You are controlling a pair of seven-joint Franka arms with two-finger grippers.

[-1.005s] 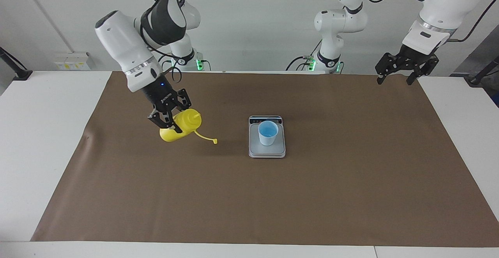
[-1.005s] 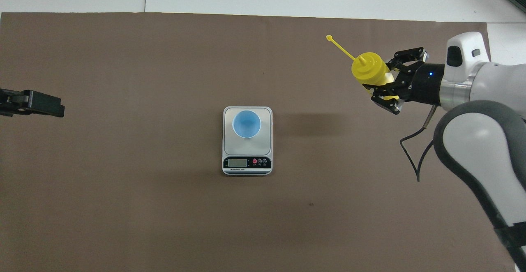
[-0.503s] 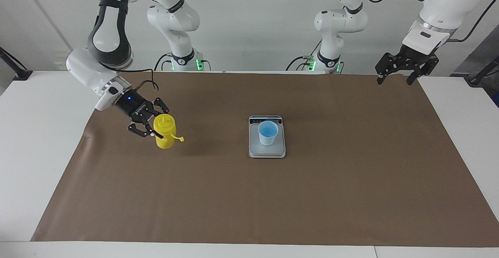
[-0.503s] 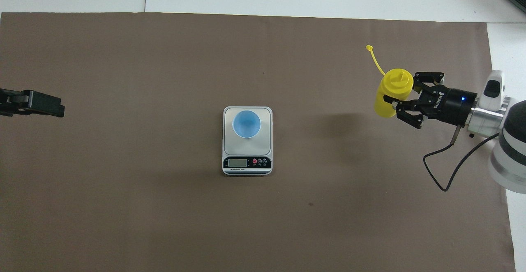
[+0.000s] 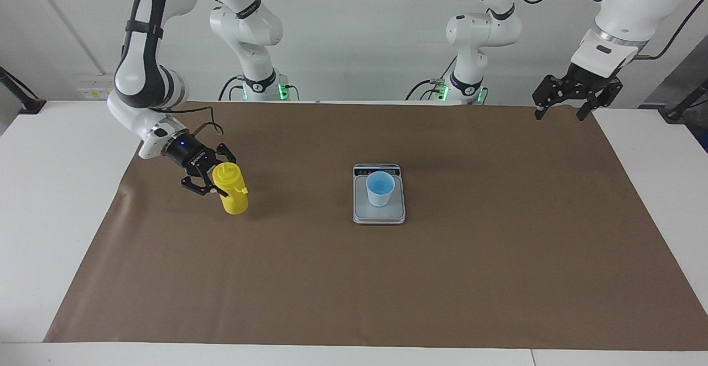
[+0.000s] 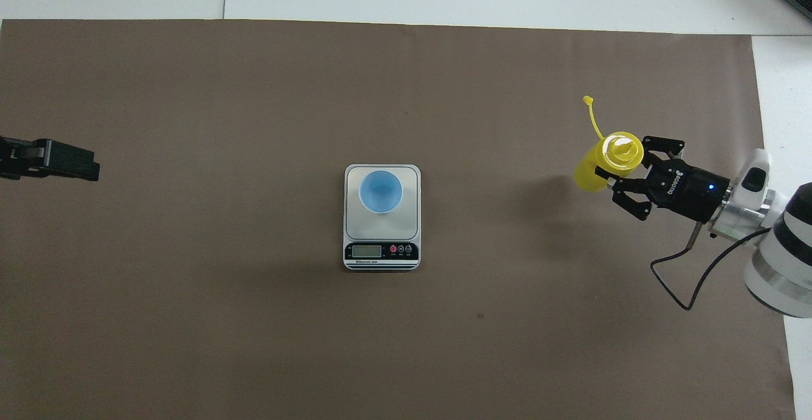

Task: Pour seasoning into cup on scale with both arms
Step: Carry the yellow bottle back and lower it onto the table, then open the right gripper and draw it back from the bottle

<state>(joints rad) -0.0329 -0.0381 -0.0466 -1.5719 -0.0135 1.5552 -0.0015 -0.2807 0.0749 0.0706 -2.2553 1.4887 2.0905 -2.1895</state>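
While the small bright yellow plastic squeeze bottle of seasoning (image 5: 233, 191) is held tilted in the air over the brown mat (image 5: 354, 277) toward the right arm's end of the bench (image 5: 55, 200), the right hand (image 5: 214, 181) sits at its upper body from the side, fingers spread around the neck and shoulder, gripping the plastic. From overhead the nozzle top shows uncapped, with the tethered cap on its thin strap sticking out away from the robots; the bottle (image 6: 602, 163) is well apart from the flat silver-grey kitchen scale (image 5: 379, 211) at the middle of the mat, where the small light blue tapered cup (image 5: 380, 188) rests on the weighing plate, upright and apparently empty. The left hand (image 5: 572, 98) waits in the air over the mat's corner at the left arm's end, fingers parted and holding nothing.

I judge the bottle to be light and soft-walled; a hard pinch at mid-body would likely squirt seasoning early, so the stiffer shoulder just below the nozzle looks the safer hold for carrying, with the belly left for the squeeze; the loose strap could swing into the cup, which seems light enough to tip.
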